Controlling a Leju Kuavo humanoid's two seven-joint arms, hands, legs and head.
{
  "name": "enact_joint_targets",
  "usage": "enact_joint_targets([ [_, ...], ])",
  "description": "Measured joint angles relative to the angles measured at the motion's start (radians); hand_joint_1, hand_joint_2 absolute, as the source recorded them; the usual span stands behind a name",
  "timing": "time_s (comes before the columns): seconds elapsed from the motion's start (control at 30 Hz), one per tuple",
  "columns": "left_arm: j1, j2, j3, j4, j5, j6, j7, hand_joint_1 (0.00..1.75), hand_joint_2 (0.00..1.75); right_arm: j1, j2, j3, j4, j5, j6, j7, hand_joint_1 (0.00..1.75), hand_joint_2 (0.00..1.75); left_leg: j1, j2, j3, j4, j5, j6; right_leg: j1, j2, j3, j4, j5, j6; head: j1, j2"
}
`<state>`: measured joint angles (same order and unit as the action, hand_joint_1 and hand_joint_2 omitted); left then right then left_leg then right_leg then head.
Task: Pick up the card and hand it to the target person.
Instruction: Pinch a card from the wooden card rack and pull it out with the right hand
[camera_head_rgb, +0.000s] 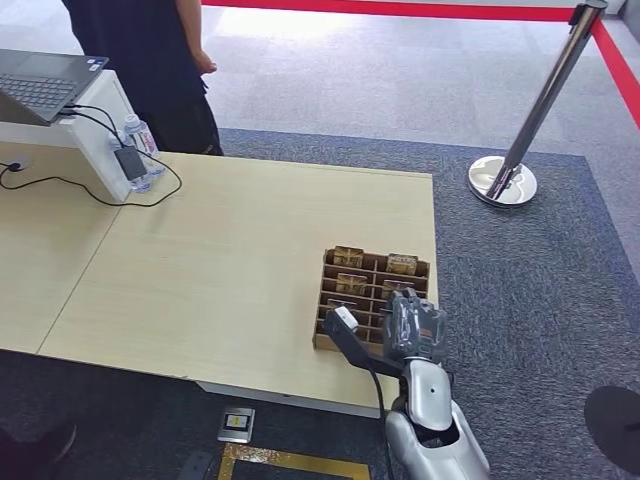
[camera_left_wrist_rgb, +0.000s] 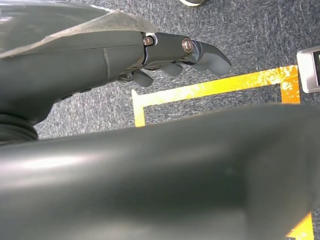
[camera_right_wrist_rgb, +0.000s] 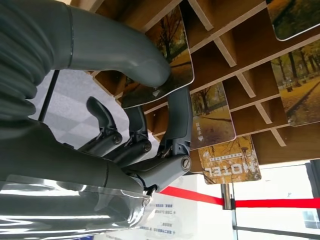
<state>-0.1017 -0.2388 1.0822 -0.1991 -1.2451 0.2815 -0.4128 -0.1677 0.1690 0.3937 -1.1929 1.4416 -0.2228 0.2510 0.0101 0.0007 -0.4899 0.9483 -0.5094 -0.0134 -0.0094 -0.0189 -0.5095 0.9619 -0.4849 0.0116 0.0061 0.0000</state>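
Observation:
A wooden card rack (camera_head_rgb: 332, 300) stands at the table's right front corner, with several autumn-tree cards in its slots. My right hand (camera_head_rgb: 411, 325) reaches into it from the near side. In the right wrist view my thumb (camera_right_wrist_rgb: 139, 55) and a finger (camera_right_wrist_rgb: 180, 117) pinch one tree-picture card (camera_right_wrist_rgb: 175, 62) at a slot of the rack (camera_right_wrist_rgb: 241, 45); a card marked HOTEL (camera_right_wrist_rgb: 230, 165) sits beside it. My left hand (camera_left_wrist_rgb: 177, 52) hangs over the carpet, holding nothing, fingers stretched out. A person in dark clothes (camera_head_rgb: 158, 60) stands beyond the table's far edge on the left.
A laptop (camera_head_rgb: 41, 80) on a white stand, water bottles (camera_head_rgb: 142, 140) and a phone (camera_head_rgb: 130, 162) sit at the table's far left, with a black cable trailing. A chrome stanchion (camera_head_rgb: 528, 120) with red belt stands on the right. Yellow tape (camera_left_wrist_rgb: 211, 87) marks the floor.

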Motion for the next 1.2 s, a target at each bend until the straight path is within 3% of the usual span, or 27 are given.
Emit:
enact_joint_targets([
  [1.2, 0.002, 0.000, 0.000, 0.000, 0.000, 0.001, 0.005, 0.00, 0.00, -0.001, 0.000, 0.011, -0.032, 0.004, 0.001, -0.002, 1.45, 1.75, 0.000, 0.000, -0.001, 0.000, 0.000, 0.000, 0.000, 0.000, 0.000, 0.000, 0.000, 0.000, 0.000, 0.000],
])
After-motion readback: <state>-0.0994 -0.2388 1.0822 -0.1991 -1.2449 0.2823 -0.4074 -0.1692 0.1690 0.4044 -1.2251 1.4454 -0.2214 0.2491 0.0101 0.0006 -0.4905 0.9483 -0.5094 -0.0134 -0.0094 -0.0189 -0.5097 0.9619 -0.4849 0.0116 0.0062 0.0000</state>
